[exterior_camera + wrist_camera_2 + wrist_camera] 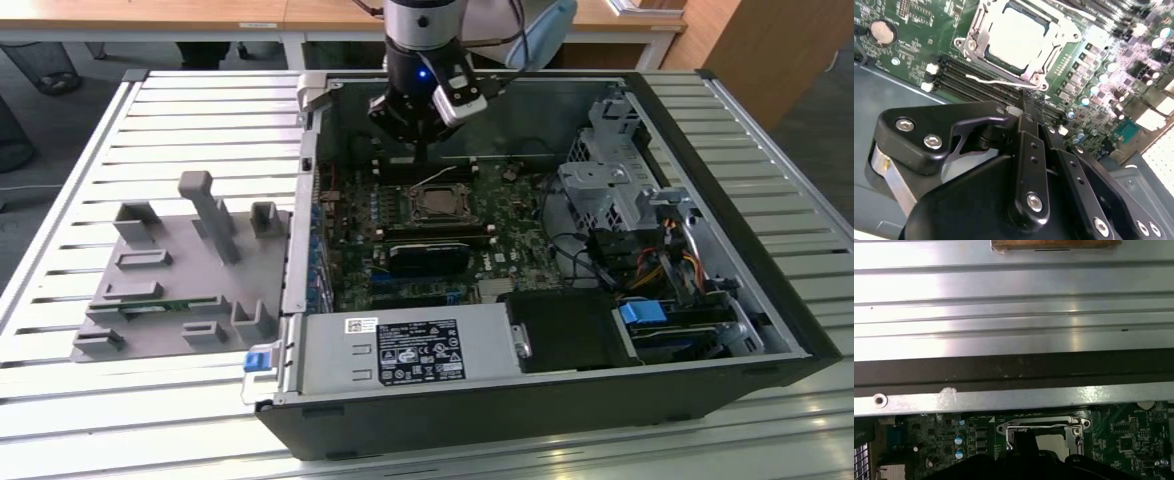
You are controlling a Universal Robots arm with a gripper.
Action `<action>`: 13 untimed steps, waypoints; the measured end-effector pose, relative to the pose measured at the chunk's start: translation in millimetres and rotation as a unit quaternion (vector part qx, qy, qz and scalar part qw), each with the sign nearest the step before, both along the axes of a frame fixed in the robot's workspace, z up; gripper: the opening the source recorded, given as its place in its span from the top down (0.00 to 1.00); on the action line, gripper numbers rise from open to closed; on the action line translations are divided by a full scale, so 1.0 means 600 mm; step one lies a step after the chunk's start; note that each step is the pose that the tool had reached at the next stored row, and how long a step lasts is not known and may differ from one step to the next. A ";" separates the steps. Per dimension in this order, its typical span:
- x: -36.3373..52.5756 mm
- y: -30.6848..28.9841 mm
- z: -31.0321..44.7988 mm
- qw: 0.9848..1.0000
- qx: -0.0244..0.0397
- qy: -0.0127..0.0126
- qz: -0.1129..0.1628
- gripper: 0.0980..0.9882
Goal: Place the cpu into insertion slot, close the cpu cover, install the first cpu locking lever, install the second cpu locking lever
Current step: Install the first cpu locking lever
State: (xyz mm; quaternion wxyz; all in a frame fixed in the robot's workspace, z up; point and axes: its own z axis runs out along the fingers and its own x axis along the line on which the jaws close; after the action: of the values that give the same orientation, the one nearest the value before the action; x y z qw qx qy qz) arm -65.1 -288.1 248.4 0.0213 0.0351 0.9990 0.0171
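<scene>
Silver-grey square cpu sits under its metal cpu cover; black gripper hangs upright beside it, fingers pressed together.

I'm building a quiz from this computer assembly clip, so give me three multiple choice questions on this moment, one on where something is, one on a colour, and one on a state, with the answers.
1. Where does the gripper hang in the exterior view?
A. Inside the open computer case, over the circuit board just behind the socket
B. Over the grey fixture tray
C. Outside the case, over the slatted table

2. What colour is the circuit board?
A. Red
B. Green
C. White

3. How does the cpu lie?
A. Clamped in the gripper
B. On the grey tray
C. In the insertion slot with the cpu cover down around it

Answers:
1 A, the arm reaches into the case above the socket.
2 B, the second wrist view shows green board around the socket.
3 C, the silver face shows through the metal frame's cut-out.
</scene>
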 end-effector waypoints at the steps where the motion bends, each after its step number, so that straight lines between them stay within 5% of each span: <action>1: 0.000 0.0001 -0.001 1.000 0.004 0.000 0.000 0.99; 4: 0.006 0.0001 -0.006 1.000 0.010 0.000 0.000 0.99; 8: 0.025 0.0002 -0.010 1.000 0.010 0.000 0.000 0.99; 13: 0.031 0.0010 -0.017 1.000 0.010 0.000 0.000 0.99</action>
State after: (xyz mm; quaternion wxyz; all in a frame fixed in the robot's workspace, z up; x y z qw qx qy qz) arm -46.6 -287.5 238.1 0.0210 0.0353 0.9988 0.0273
